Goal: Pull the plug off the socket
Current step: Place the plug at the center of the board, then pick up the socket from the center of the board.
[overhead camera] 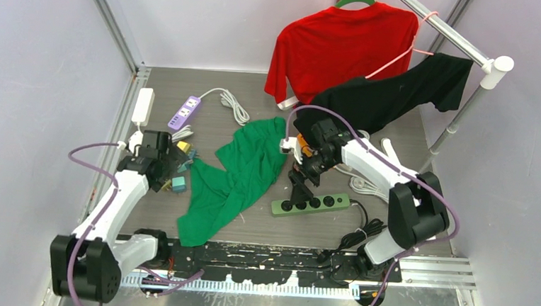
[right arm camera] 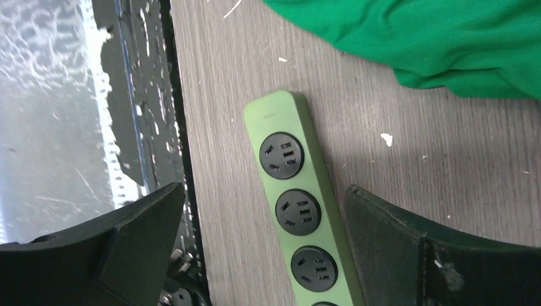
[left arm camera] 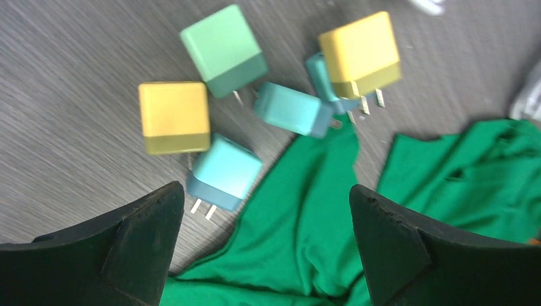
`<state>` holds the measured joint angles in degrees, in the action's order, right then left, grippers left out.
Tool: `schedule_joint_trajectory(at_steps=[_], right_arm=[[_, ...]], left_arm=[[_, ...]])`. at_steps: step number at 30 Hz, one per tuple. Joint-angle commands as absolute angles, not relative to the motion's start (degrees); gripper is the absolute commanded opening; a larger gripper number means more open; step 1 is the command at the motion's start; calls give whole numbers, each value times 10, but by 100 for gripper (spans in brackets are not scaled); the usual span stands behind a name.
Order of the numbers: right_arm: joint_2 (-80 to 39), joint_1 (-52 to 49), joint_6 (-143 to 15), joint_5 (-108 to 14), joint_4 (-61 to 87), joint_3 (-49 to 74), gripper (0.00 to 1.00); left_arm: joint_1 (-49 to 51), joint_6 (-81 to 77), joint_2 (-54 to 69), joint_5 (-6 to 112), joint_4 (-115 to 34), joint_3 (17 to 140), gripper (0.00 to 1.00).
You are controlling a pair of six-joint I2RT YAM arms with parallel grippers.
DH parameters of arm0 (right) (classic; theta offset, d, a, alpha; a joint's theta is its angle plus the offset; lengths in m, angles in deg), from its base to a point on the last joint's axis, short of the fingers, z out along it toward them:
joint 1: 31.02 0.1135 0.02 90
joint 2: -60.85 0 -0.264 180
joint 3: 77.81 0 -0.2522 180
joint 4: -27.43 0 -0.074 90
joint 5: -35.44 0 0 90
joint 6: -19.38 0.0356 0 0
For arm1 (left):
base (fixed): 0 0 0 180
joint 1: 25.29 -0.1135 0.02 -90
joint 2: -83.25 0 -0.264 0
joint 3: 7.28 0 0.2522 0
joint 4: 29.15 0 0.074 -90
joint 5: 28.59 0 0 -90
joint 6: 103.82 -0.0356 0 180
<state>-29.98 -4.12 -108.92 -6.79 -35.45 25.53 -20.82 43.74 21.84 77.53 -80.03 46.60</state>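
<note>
A green power strip lies on the table at front centre. In the right wrist view the strip shows three black sockets, all with nothing in them; no plug shows in it. My right gripper hangs open over the strip's left part, its fingers either side of the strip, and holds nothing. Several loose cube plugs lie at left: yellow, mint green and blue. My left gripper is open and empty, just beside them, over green cloth.
A green shirt is spread between the arms. A purple power strip with a white cable and a white adapter lie at back left. Red and black shirts hang from a rail at back right. Cables trail near the right base.
</note>
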Motion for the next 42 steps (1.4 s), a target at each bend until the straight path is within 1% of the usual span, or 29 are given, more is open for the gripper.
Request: schedule_joint_trajectory(at_steps=[1,4,6,12,15,17,19,22,26,30,33,38,42], right_arm=[[-242,-39,-1271,-73,-395,286,100],[-233,-39,-1378,-81,-430,307,100],[-226,-39,-1422,-93,-440,317,100],[-195,-34,-1415,-166,-375,352,100],[-187,-21,-1411,-217,-347,368,100],[-185,-11,-1409,-245,-334,376,100],[-187,-2,-1405,-267,-323,381,100],[-196,12,-1402,-294,-311,388,99],[-217,41,-1391,-319,-297,392,96],[-241,74,-1379,-345,-285,389,89],[-257,86,-1367,-359,-281,382,80],[-262,91,-1361,-367,-284,376,61],[-263,91,-1352,-369,-291,367,38]], left_arm=[[-212,426,289,713,-783,465,100],[-211,419,334,665,-742,446,100],[-212,415,364,629,-706,432,100],[-212,382,426,486,-539,399,100],[-212,345,419,428,-493,421,100],[-212,301,395,405,-513,465,100],[-210,241,358,380,-560,535,100],[-203,142,296,360,-623,597,100],[-202,113,250,346,-700,637,100],[-202,100,280,371,-694,615,100],[-202,93,319,394,-681,587,100],[-203,91,348,406,-673,563,100],[-203,89,347,406,-676,565,100]])
